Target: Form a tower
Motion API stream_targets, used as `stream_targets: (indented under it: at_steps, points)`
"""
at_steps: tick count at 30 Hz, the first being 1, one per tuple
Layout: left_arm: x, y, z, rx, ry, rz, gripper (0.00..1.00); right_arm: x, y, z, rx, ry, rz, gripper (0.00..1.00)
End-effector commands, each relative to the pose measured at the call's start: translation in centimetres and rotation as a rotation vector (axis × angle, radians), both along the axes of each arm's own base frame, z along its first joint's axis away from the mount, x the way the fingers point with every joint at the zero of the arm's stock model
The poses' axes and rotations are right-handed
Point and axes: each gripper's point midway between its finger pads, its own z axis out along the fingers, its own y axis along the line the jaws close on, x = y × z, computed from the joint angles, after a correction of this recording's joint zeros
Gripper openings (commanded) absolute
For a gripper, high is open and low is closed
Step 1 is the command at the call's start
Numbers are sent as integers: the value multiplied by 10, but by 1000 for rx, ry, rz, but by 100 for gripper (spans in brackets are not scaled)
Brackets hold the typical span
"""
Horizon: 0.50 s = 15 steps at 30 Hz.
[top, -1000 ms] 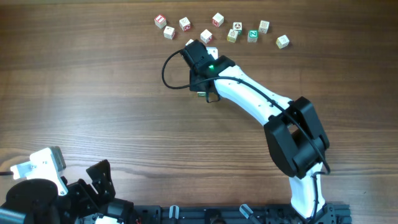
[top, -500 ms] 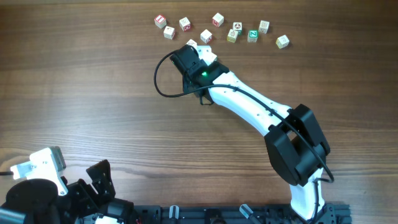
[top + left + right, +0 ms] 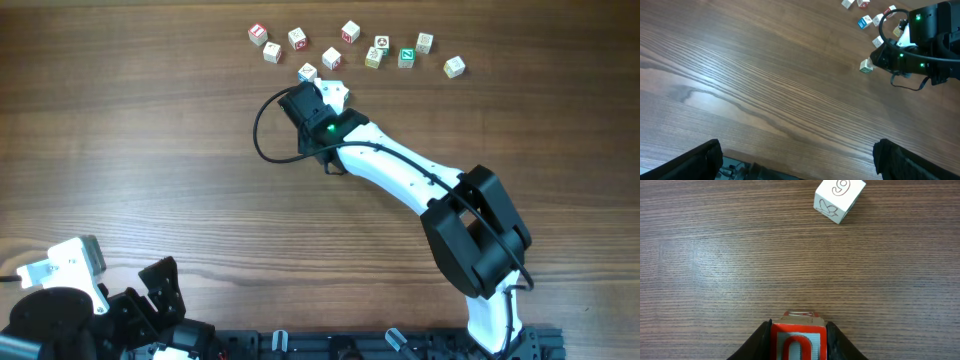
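Note:
My right gripper (image 3: 799, 330) is shut on a red-faced letter cube (image 3: 799, 345), a black finger pressed against each side. Just beyond that cube peeks the red-rimmed top of another cube (image 3: 799, 313); I cannot tell whether they touch or whether a tower stands there. A pale cube printed with a 9 (image 3: 839, 200) sits alone on the wood ahead. From overhead the right arm (image 3: 400, 170) reaches to the back middle and covers the held cube. My left gripper (image 3: 797, 162) is open and holds nothing, low over the near table edge.
Several loose alphabet cubes (image 3: 350, 45) lie in a row along the back of the table (image 3: 150, 180). A black cable loop (image 3: 260, 128) bulges left of the right wrist. A pale green-printed cube (image 3: 866, 66) stands by the arm's tip. The left arm (image 3: 60, 290) is folded in the near left corner.
The right arm's wrist has swung left and slightly toward the near side. The row of cubes and the left arm have not moved.

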Motion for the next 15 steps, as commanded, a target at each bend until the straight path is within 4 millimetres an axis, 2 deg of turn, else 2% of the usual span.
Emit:
stream_targets:
  at_steps: [1,4,13,14,15]
  points:
    - [0,3,0,4,-5,16,100,-2,-7,-7,-11,8,-22,32]
    - [0,3,0,4,-5,16,100,-4,-9,-13,-13,11,-22,36]
    - [0,3,0,4,-5,16,100,0,-2,-10,18,-6,-16,48]
    - [0,3,0,4,-5,16,100,0,-3,-10,18,-5,-16,53]
    - [0,3,0,4,-5,16,100,1,-2,-9,16,-7,-11,67]
